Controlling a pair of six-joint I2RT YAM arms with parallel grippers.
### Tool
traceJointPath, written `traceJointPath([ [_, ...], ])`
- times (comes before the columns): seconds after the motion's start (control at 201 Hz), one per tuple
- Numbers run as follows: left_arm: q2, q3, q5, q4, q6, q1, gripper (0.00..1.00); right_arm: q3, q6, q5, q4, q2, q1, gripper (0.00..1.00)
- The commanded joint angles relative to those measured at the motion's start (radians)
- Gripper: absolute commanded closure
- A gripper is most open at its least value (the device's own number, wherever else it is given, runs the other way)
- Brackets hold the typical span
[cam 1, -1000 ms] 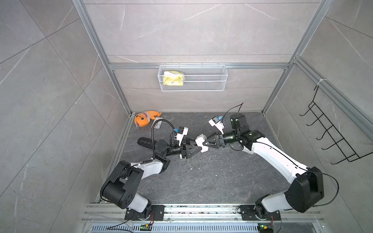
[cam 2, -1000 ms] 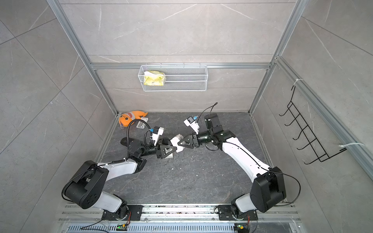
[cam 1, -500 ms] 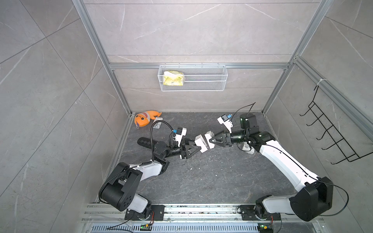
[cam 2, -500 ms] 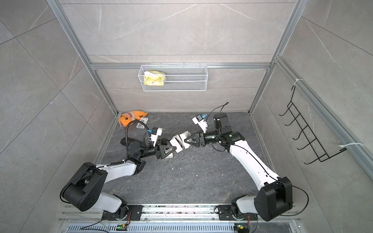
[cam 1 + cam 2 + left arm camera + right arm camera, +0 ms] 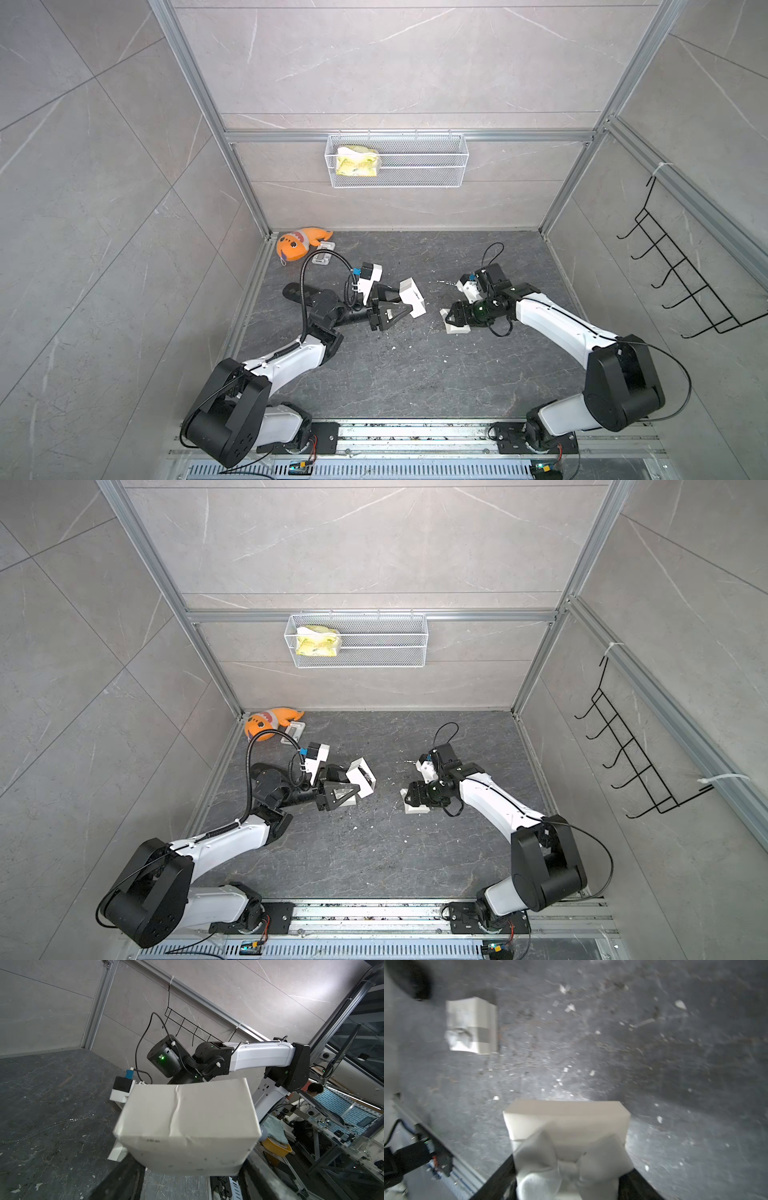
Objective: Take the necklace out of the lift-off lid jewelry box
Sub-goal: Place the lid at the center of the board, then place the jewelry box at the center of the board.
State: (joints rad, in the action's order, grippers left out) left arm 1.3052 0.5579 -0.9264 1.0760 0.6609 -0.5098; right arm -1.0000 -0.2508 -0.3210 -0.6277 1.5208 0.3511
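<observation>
Both top views first. Left of centre, a firm clamp by the left gripper (image 5: 399, 312) on the open white jewelry box (image 5: 412, 294), tilted over the dark floor (image 5: 395, 374). Right of centre, low at the floor, the lid (image 5: 456, 328) between the jaws of the right gripper (image 5: 451, 320); squeezed or merely flanked, cannot tell from up here. Between the two arms, just far of that lid, a thin glint on the floor: the necklace (image 5: 448, 282), well clear of the box. Far-left corner, an orange plush fish (image 5: 297, 245). Up on the far wall, a wire basket (image 5: 415, 176) with a yellow packet (image 5: 357, 162).

Over to the left wrist view. Box (image 5: 187, 1118) right up close, creased down one side, wedged between dark fingers (image 5: 124, 1176). Beyond it, the necklace chain (image 5: 72, 1120) strung out flat on the floor.

Now the right wrist view, blurred. Lid (image 5: 566, 1118) and its white bow (image 5: 571, 1161) up front, a black finger on either side; grip or gap, cannot tell. Further off, another white box (image 5: 471, 1024) with a bow, across a floor scattered with white flecks (image 5: 570, 1007).
</observation>
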Motion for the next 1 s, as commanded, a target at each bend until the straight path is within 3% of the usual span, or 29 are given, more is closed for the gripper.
traceJointPath([
  [0.0,-0.02,0.031,-0.022,-0.032,-0.056,0.001,0.32,0.011,-0.019,0.143,-0.051,0.038,0.0,0.26],
  [0.309,0.017,0.033,-0.033,0.011,-0.025,0.002,0.32,-0.006,0.009,0.134,-0.053,0.068,0.0,0.19],
  [0.368,0.019,0.033,-0.043,0.012,-0.024,0.002,0.32,-0.003,0.034,0.023,-0.015,0.025,-0.001,0.21],
  [0.498,0.027,0.042,-0.067,0.013,-0.022,0.002,0.32,0.009,0.053,-0.417,0.191,-0.094,-0.001,0.34],
  [0.597,0.035,0.052,-0.089,0.016,-0.016,0.001,0.32,-0.036,0.022,-0.581,0.289,-0.135,0.0,0.48],
  [0.707,0.045,0.063,-0.113,0.026,-0.01,0.002,0.32,-0.105,-0.006,-0.677,0.344,-0.131,0.006,0.64],
  [0.996,0.056,0.082,-0.176,0.04,0.0,0.001,0.32,-0.145,-0.005,-0.747,0.363,-0.164,0.048,0.61],
])
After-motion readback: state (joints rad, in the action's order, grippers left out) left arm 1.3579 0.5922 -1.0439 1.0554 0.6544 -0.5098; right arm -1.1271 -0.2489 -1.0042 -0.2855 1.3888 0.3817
